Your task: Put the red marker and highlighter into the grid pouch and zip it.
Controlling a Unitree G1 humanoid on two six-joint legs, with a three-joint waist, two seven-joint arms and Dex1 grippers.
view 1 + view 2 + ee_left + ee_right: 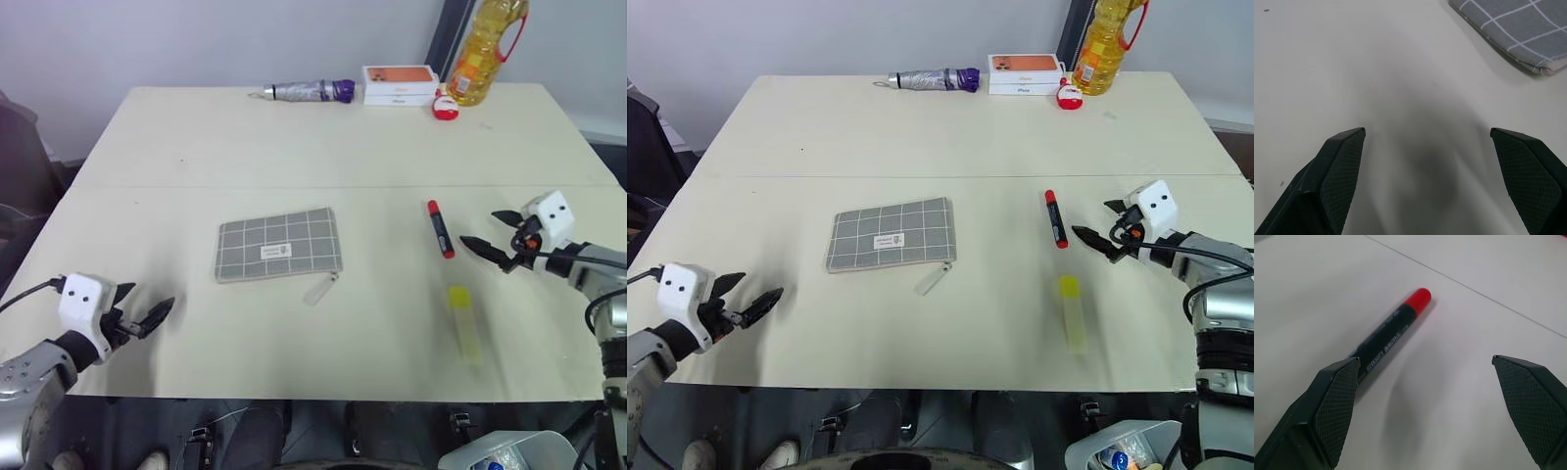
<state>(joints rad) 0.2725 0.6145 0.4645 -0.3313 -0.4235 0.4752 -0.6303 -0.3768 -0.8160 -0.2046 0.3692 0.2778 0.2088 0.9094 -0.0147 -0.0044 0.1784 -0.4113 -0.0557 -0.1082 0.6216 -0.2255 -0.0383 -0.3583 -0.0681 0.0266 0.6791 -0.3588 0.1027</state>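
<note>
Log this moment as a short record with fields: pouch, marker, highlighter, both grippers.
grid pouch: flat mid-table, pull tab toward the robot's right
red marker: on the table, right of the pouch
highlighter: on the table, nearer the robot than the marker
left gripper: open, empty, left of the pouch
right gripper: open, empty, just right of the marker

Table (196, 137): pouch (278, 244), marker (440, 228), highlighter (464, 321)

The oil bottle (487, 47) at the bench's far edge loses its top to the picture's edge. In the right wrist view, the red marker (1393, 335) has its near end hidden behind a finger (1332, 406). The grid pouch's (278, 244) label print is too small to read.
</note>
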